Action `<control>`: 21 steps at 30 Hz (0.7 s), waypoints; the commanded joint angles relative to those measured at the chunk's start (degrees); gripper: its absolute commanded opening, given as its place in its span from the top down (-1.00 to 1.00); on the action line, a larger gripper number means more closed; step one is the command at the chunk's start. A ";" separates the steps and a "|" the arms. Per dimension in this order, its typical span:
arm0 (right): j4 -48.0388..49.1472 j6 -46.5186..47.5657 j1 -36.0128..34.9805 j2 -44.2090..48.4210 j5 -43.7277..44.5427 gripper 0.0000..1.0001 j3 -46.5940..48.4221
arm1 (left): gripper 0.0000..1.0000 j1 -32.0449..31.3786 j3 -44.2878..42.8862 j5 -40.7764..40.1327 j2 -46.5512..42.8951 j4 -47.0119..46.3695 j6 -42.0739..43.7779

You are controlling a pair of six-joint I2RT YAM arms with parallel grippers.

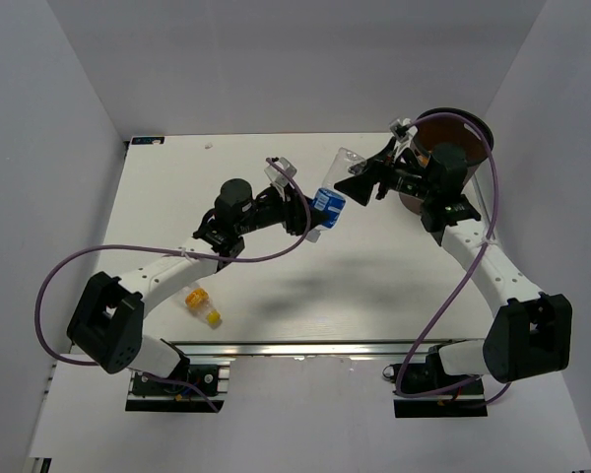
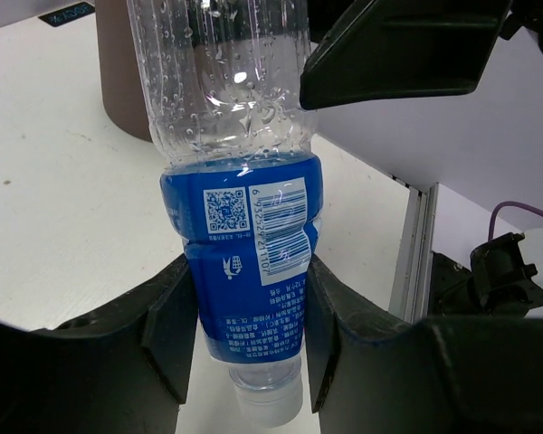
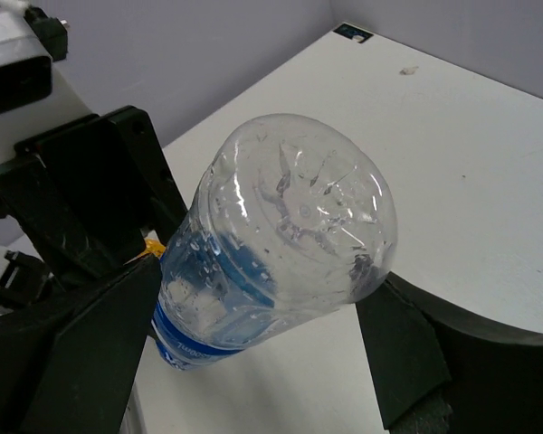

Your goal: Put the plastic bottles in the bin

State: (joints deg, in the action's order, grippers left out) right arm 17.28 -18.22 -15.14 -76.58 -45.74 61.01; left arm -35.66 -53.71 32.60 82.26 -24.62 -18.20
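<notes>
The clear bottle with the blue label [image 1: 329, 202] is held in the air over the table's middle, cap end down and toward the left. My left gripper [image 1: 308, 214] is shut on its labelled part [image 2: 249, 244], just above the white cap. My right gripper [image 1: 358, 183] is open, its fingers [image 3: 398, 339] standing on either side of the bottle's clear base [image 3: 299, 226]. The dark-brown bin [image 1: 455, 126] stands at the far right behind the right arm and also shows in the left wrist view [image 2: 118, 72]. A small bottle with a yellow cap [image 1: 203, 304] lies near the left front.
White walls close in the table on three sides. A metal rail [image 1: 305, 348] runs along the near edge by the arm bases. Purple cables [image 1: 59, 276] loop from both arms.
</notes>
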 commanded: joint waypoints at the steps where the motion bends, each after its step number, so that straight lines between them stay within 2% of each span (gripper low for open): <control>1: 6.00 -4.70 -0.33 -0.24 -1.81 -0.79 -0.45 | 0.44 -1.78 -0.69 3.70 -3.86 -4.65 0.97; 3: 10.31 -5.77 -0.33 0.28 -2.69 -0.79 -2.12 | 0.46 -1.87 -0.95 3.44 -3.69 -4.12 0.53; 8: 12.16 -7.70 -0.24 0.81 -4.97 -0.74 -2.74 | 0.44 -2.40 -0.43 1.77 -4.21 -4.12 0.62; 14: 19.89 -12.01 -0.33 1.34 -5.77 -0.41 -5.64 | 0.44 -2.75 -1.92 0.71 -2.98 -1.40 1.06; 17: 20.25 -12.54 -0.33 1.17 -5.86 -0.09 -5.73 | 0.36 -2.75 -2.01 -0.95 -3.16 0.27 1.85; 18: 20.34 -12.63 -0.25 1.17 -5.77 0.11 -5.82 | 0.35 -2.75 -2.01 -1.31 -3.42 0.97 2.20; 19: 20.51 -12.72 -0.24 1.17 -5.68 0.21 -5.91 | 0.35 -2.75 -2.18 -1.57 -3.59 1.41 2.46; 21: 20.60 -12.90 -0.24 0.99 -5.59 0.41 -5.91 | 0.17 -2.75 -2.10 -2.97 -3.86 2.12 2.64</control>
State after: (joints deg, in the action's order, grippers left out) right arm 33.23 -30.50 -14.85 -76.44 -49.08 55.24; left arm -37.39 -53.74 30.68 81.38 -24.01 -16.53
